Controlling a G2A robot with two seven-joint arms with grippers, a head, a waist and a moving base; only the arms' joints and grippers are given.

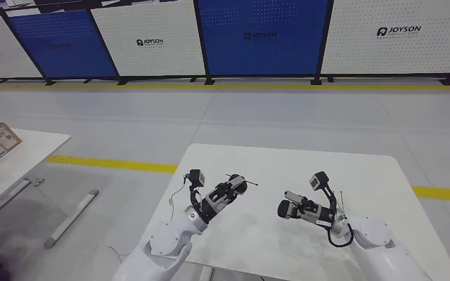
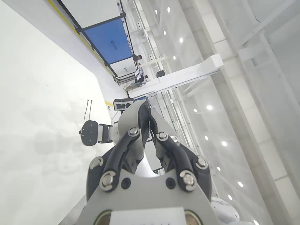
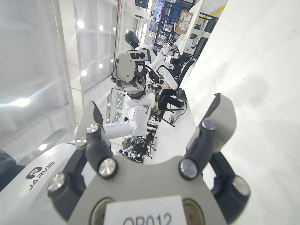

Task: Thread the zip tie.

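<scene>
Zip tie point(image 1: 243, 180) is pinched in my left claw point(image 1: 234, 187), a thin black strip held up off the white table point(image 1: 281, 158). On my left wrist camera that claw's 2 fingers point(image 2: 131, 118) are pressed flat together. The strip is too thin to pick out between them there, so I judge the hold from the top view, where it sticks out on both sides of the tips. Its long axis runs crosswise to my left claw's fingers, with 1 end aimed toward my right side. I cannot tell which end carries the head.

My right claw point(image 1: 286, 208) hangs above the table with its fingers point(image 3: 222, 108) spread wide and nothing between them. It faces my left claw across a bare gap and sits a little nearer my body than the strip's right-hand end. That end is the part closest to it, so I judge the next move is for my right claw to cross the gap and take that end. It should meet the strip square to its length, or the thin tip may slip past the pads.

2 spare zip ties point(image 2: 88, 108) lie side by side on the table near my right arm, well apart from both claws' tips.
</scene>
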